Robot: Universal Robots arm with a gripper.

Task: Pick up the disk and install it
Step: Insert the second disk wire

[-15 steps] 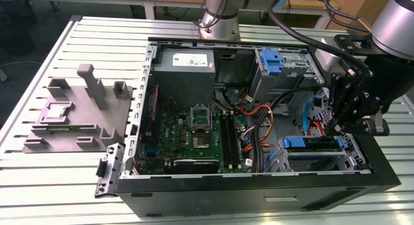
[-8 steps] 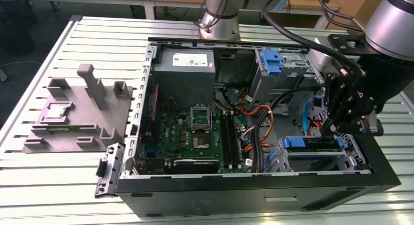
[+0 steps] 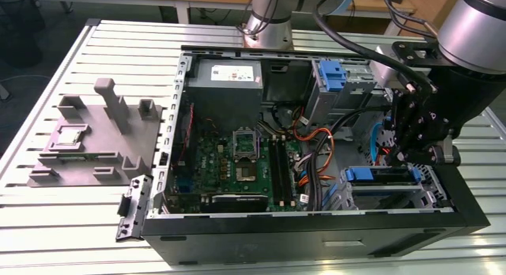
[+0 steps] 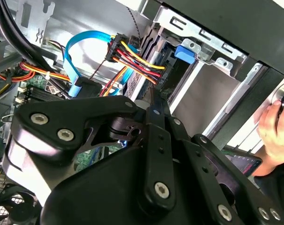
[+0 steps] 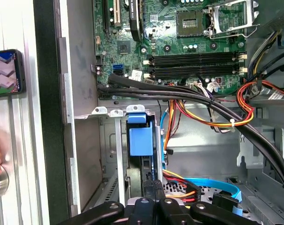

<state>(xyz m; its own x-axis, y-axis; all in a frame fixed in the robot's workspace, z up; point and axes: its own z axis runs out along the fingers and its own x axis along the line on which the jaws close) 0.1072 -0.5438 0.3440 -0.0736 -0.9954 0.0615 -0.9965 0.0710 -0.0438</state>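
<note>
Looking down into the open computer case [image 3: 466, 210] on the slatted bench [image 3: 95, 227], we find the disk [image 3: 380, 175] already seated in the drive cage [image 3: 427, 195] at the corner of the case toward the exterior view's right, its blue rail showing along the upper edge. Our gripper [image 3: 418, 159] hangs directly over that cage, on the end of one of the two arms.

In the first wrist view the disk [image 5: 141, 140] lies straight ahead of the gripper [image 5: 152, 183], standing on edge in its slot. Its long axis runs away from the jaws toward the motherboard [image 5: 179, 33], so disk and jaws are in line rather than offset. The blue tab sits at the far end, level with the metal lip of the cage [image 5: 109, 111].

The jaws look drawn close together, their tips meeting right at the near end of the disk. We judge them narrow and pressing on or pinching that edge, though we cannot make out a firm grasp.

A bundle of red, yellow and orange cables [image 4: 137, 58] runs just beside the cage in the second wrist view. A person's hand [image 4: 275, 129] rests outside the case.
</note>
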